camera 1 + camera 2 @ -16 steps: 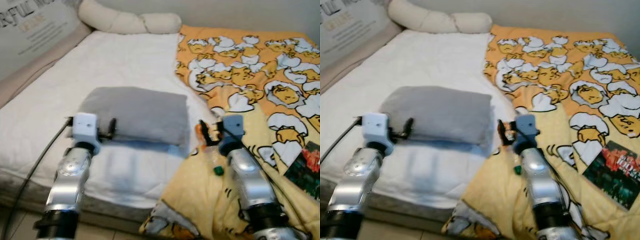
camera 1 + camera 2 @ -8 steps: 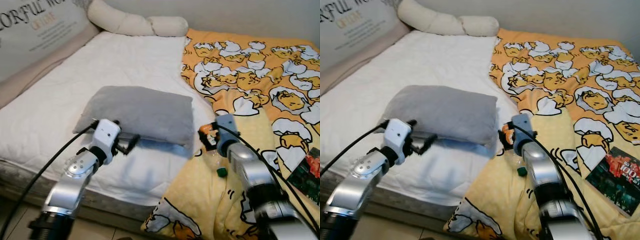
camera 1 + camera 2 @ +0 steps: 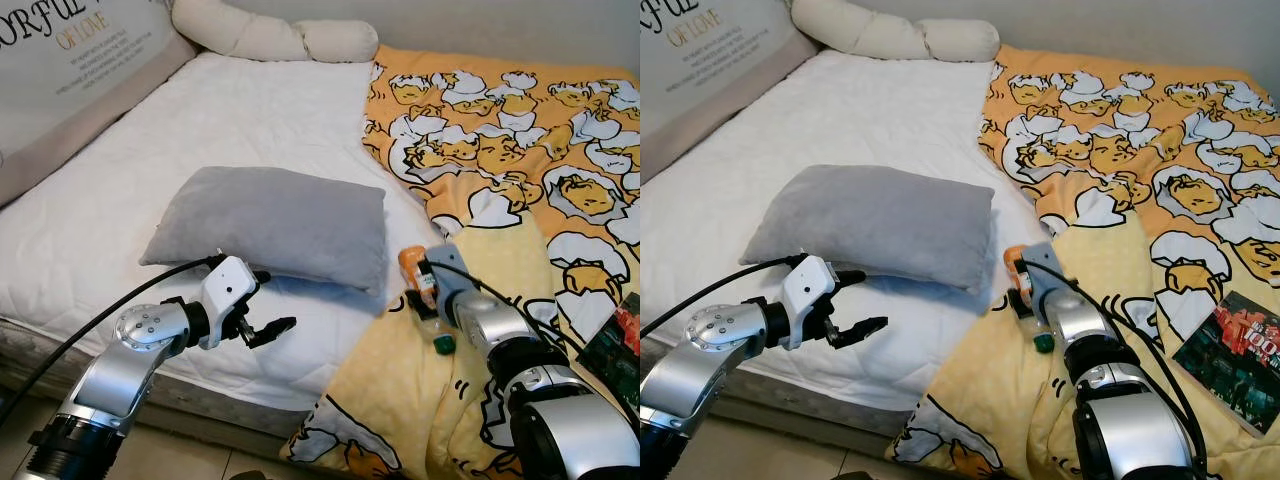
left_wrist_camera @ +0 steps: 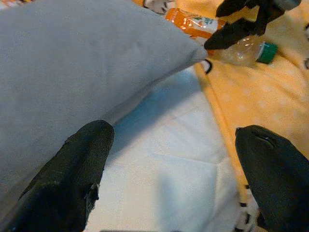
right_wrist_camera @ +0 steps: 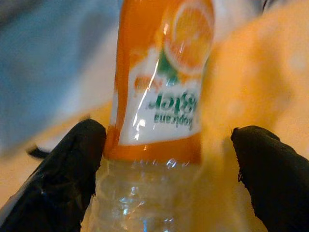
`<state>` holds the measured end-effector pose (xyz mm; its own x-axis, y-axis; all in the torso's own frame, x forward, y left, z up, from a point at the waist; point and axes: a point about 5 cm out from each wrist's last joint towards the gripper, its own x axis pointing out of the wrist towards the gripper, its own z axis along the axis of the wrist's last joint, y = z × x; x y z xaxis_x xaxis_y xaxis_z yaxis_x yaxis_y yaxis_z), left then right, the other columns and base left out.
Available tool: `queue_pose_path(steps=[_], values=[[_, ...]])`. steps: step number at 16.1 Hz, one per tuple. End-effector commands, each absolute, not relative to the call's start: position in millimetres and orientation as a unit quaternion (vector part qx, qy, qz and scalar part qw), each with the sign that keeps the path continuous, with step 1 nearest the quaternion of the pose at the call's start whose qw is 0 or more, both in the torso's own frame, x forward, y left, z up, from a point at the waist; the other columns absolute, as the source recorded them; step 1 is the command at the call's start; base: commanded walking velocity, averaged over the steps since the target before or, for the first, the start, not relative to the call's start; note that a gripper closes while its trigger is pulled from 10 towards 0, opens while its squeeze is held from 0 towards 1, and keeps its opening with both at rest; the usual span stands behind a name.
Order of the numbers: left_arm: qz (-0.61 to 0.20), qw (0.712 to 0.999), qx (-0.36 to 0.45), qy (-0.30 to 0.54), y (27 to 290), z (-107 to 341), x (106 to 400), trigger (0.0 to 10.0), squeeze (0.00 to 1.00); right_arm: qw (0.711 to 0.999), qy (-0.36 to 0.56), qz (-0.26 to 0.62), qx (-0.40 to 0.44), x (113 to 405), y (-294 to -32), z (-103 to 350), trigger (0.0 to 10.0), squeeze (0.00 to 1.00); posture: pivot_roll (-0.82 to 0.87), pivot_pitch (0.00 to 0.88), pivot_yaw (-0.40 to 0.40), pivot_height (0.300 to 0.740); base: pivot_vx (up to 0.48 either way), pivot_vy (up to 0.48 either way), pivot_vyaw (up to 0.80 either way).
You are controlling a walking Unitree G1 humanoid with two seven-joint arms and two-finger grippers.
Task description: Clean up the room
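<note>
- Bottle (image 3: 423, 298) lies lower centre on the yellow blanket (image 3: 400, 380), beside the grey pillow (image 3: 280, 225).
- Right claw (image 5: 169, 169) open, straddling it; left claw (image 4: 169, 179) open, empty.
- Looks near-empty: we judge it light, crushable, slick. Grip mid-body at the label.

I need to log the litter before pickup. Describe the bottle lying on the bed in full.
The bottle is clear plastic, apparently empty, with an orange fruit-drink label around its body and a green cap. It lies on its side on the yellow cartoon blanket, just past the grey pillow corner. The right end effector is open, one finger on each side of it, not yet closed.
</note>
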<state>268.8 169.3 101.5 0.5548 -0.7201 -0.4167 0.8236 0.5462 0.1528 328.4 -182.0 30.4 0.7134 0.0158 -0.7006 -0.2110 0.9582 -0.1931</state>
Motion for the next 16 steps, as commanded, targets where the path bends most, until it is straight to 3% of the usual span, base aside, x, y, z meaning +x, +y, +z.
queue_pose_path(steps=[1, 2, 3, 4, 16], values=[[-0.453, 0.862, 0.171, 0.147, 168.7, 107.8, 270.4, 10.0, 0.00, 0.915, 0.382, 0.058, -0.116, 326.9, -180.4, 27.1, 4.3, 0.00, 0.04, 0.000, 0.035, 0.740, 0.000, 0.000, 0.00], [-0.454, 0.862, 0.172, 0.146, 168.5, 108.2, 270.5, 10.0, 0.00, 0.914, 0.387, 0.057, -0.110, 325.3, -179.8, 24.8, 4.3, 0.00, 0.04, 0.000, 0.035, 0.740, 0.000, 0.000, 0.00], [-0.457, 0.860, 0.174, 0.145, 168.2, 108.9, 270.6, 10.0, 0.00, 0.911, 0.392, 0.055, -0.113, 323.6, -179.6, 22.1, 1.5, 0.00, 0.04, 0.000, 0.032, 0.740, 0.000, 0.000, 0.00], [-0.459, 0.859, 0.174, 0.145, 167.6, 109.7, 270.7, 10.0, 0.00, 0.910, 0.393, 0.050, -0.118, 322.9, -180.5, 20.8, 0.0, 0.00, 0.04, 0.000, 0.030, 0.740, 0.000, 0.000, 0.00], [-0.466, 0.857, 0.152, 0.160, 163.7, 109.6, 264.1, 10.0, 0.00, 0.928, 0.368, 0.021, -0.062, 328.9, -186.5, 27.8, 0.0, 0.00, 0.03, 0.000, 0.015, 0.740, 0.000, 0.000, 0.00]])
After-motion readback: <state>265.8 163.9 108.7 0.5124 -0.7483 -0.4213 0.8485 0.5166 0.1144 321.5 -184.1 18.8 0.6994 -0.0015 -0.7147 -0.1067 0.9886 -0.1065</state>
